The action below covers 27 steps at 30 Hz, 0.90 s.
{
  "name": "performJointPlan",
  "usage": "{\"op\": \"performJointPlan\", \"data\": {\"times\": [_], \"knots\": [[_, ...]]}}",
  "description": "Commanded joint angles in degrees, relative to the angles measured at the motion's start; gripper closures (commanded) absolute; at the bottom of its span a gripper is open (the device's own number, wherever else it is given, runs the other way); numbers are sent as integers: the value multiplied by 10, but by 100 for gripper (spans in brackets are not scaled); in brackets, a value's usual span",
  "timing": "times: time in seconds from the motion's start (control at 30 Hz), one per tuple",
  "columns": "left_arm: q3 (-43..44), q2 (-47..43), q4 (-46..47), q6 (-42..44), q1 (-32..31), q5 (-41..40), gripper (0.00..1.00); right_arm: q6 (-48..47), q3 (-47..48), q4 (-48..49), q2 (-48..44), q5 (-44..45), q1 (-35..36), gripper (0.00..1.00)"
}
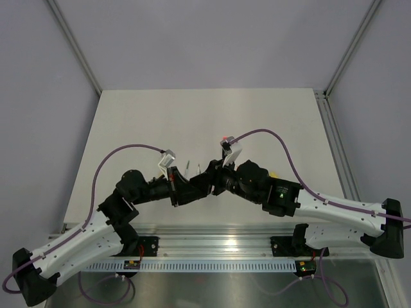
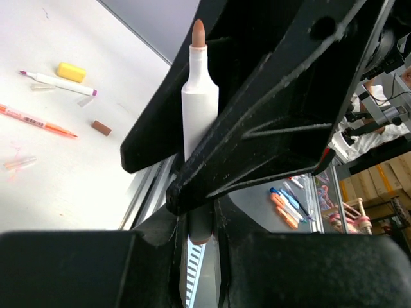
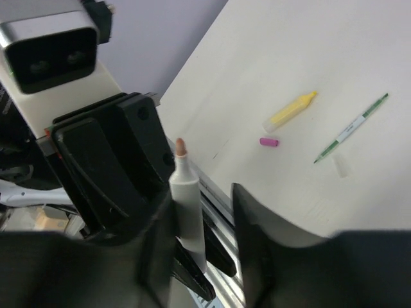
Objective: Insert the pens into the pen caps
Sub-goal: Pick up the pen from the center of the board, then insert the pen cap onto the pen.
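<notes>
1. The step looks like a handover or regrip of the white marker (image 2: 200,115) between the pincers. To do it well, don't release one side until the other is firmly clamped. Grip mid-barrel, keep the barrel square in the jaws, and leave the brown tip end clear for the cap.
2. Left pincer (image 2: 198,239): narrow, and it appears clamped on the marker's tail end. The marker stands up out of it with the tip uncapped.
3. Right pincer (image 3: 205,215): jaws wide, straddling the barrel. One finger touches it and the other stands apart, so I'd judge it's not gripping.
4. Both pincers meet in the air over the near part of the table (image 2: 77,186).
5. The likely matching brown cap (image 2: 101,127) lies on the table beyond the left pincer, off to its left. A yellow cap (image 2: 70,72) lies farther out.
</notes>
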Motion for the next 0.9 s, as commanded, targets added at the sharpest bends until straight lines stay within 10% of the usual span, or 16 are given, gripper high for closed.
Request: {"op": "performJointPlan", "data": {"times": [0.0, 0.2, 0.63, 0.87], "knots": [[15, -18, 10, 21, -2, -24, 100, 9, 32, -40, -23, -9, -1, 44], [13, -51, -30, 42, -2, -61, 100, 29, 26, -117, -98, -14, -1, 31], [161, -154, -404, 176, -3, -222, 100, 326, -182, -509, -292, 146, -20, 67], [144, -166, -422, 197, -2, -201, 100, 290, -222, -467, -218, 103, -121, 64]]}}
